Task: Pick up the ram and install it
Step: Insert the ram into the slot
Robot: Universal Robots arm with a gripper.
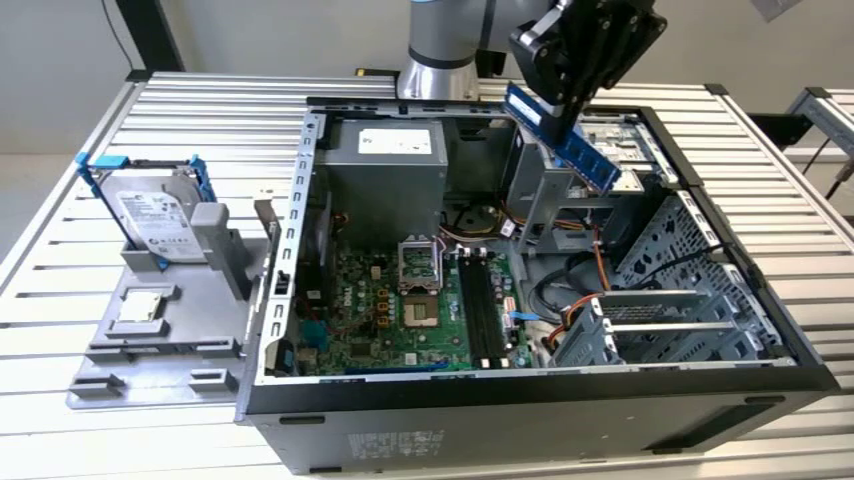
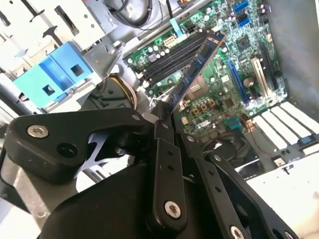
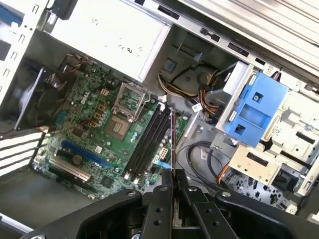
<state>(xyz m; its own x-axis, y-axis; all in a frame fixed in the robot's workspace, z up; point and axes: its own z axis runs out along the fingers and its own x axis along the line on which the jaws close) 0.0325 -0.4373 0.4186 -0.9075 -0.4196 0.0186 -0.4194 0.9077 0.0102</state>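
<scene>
We see the black two-fingered gripper point(image 1: 562, 104) of the arm hanging above the open grey metal computer case point(image 1: 534, 395), which lies on its side on a ribbed aluminium table point(image 1: 200, 100). Its fingers are clamped near the middle of the long, flat blue circuit-board ram stick point(image 1: 589, 155). The stick is held in the air, not yet seated.

In the exterior view the ram slants down toward the exterior view's right, over the metal drive-bay corner of the case, well apart from the green motherboard point(image 1: 367, 300) below. The long black memory slots point(image 1: 481, 310) run side by side on that board, near the square silver processor socket point(image 1: 420, 262).

In the second wrist view the ram point(image 2: 197, 67) reaches out from the gripper point(image 2: 162, 112) on a slant, its far end above the same black slots point(image 2: 169, 57). In the first wrist view we see the ram point(image 3: 172, 144) edge-on as a thin line rising from the gripper point(image 3: 174, 185), just beside the slots point(image 3: 148, 140) in the picture. A bright blue plastic drive caddy point(image 3: 254, 107) sits in the case near the bundled cables.

At the exterior view's left, outside the case, a silver hard drive in blue brackets point(image 1: 154, 215) stands on a grey plastic fixture point(image 1: 147, 350).
</scene>
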